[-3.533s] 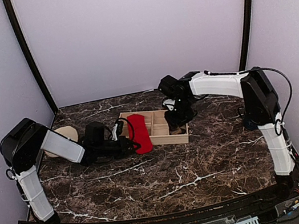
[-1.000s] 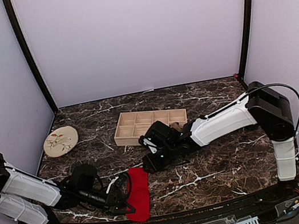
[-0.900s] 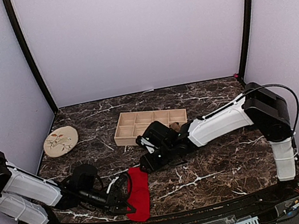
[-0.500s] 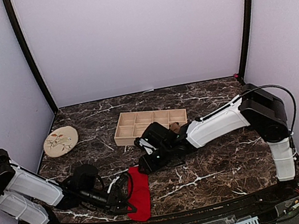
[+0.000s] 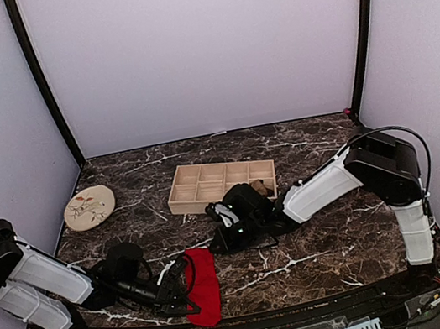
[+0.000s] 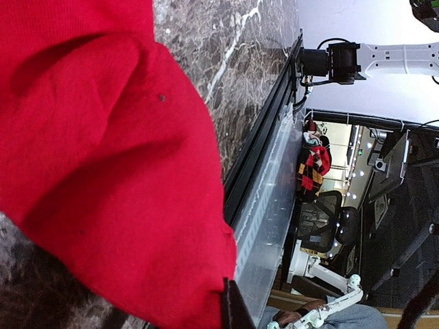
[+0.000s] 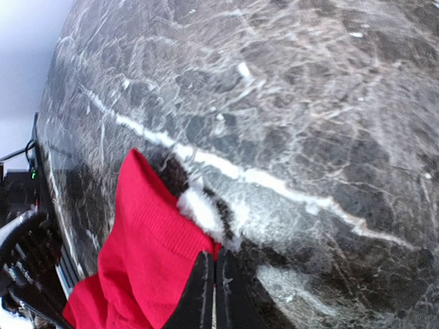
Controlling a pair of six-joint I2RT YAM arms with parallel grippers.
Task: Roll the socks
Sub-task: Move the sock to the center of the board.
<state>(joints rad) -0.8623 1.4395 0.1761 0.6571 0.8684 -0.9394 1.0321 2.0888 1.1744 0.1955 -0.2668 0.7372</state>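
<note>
The red sock (image 5: 201,285) lies lengthways on the marble near the front edge. My left gripper (image 5: 182,296) is shut on its near left side. In the left wrist view the red sock (image 6: 103,157) fills the left half of the frame, and only one dark fingertip (image 6: 233,312) shows. My right gripper (image 5: 215,245) is at the sock's far end. Its jaws (image 7: 214,271) are pressed together on the corner of the red sock's ribbed cuff (image 7: 161,219). The tan-brown sock (image 5: 258,184) sits bundled in the tray's right compartment, partly behind the right arm.
The wooden compartment tray (image 5: 198,187) stands at mid-table behind the right arm. A round beige patterned disc (image 5: 90,208) lies at the far left. The black rail of the table's front edge (image 5: 256,322) runs just below the sock.
My right gripper's jaws have gone from half open to shut at the sock's far end. The left gripper has kept its hold and moved toward the front left.
</note>
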